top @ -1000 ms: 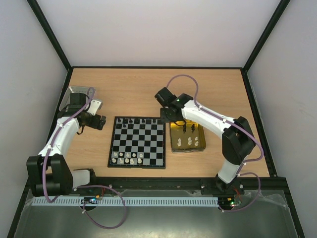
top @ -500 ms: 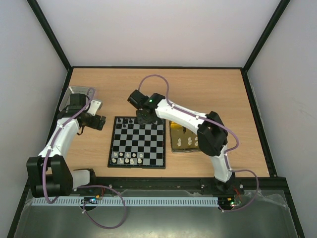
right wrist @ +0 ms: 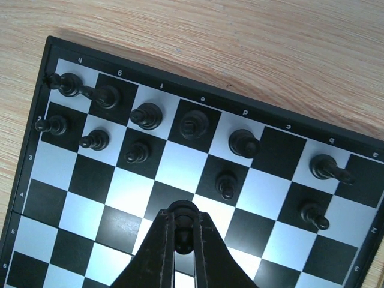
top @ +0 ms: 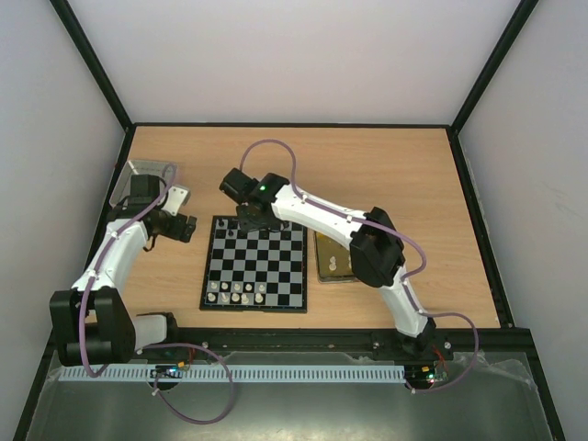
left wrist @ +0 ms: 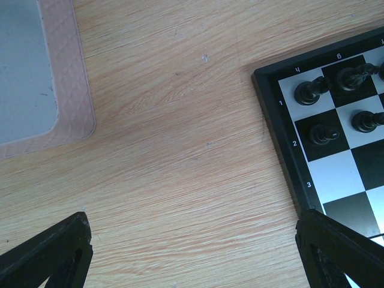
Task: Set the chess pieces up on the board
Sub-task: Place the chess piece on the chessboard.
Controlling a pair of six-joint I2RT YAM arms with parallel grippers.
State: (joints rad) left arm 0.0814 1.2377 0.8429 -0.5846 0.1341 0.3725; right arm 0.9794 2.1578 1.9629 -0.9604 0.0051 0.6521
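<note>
The board (top: 255, 265) lies mid-table, with several black pieces along its far rows and white pieces along its near row. My right gripper (top: 249, 219) hangs over the board's far middle part. In the right wrist view it (right wrist: 182, 229) is shut on a black pawn (right wrist: 182, 219), held above the board (right wrist: 78, 180) near other black pieces (right wrist: 147, 115). My left gripper (top: 180, 225) is open and empty over bare wood left of the board; its fingertips (left wrist: 51, 255) frame the board corner (left wrist: 282, 129).
A gold tin tray (top: 333, 259) with a few pieces stands right of the board, partly behind my right arm. A silver-grey tin lid (top: 138, 180) lies at the far left, also in the left wrist view (left wrist: 36, 78).
My right arm swung left from the gold tray to the board's far middle part, carrying the black pawn. The left arm has not moved.
</note>
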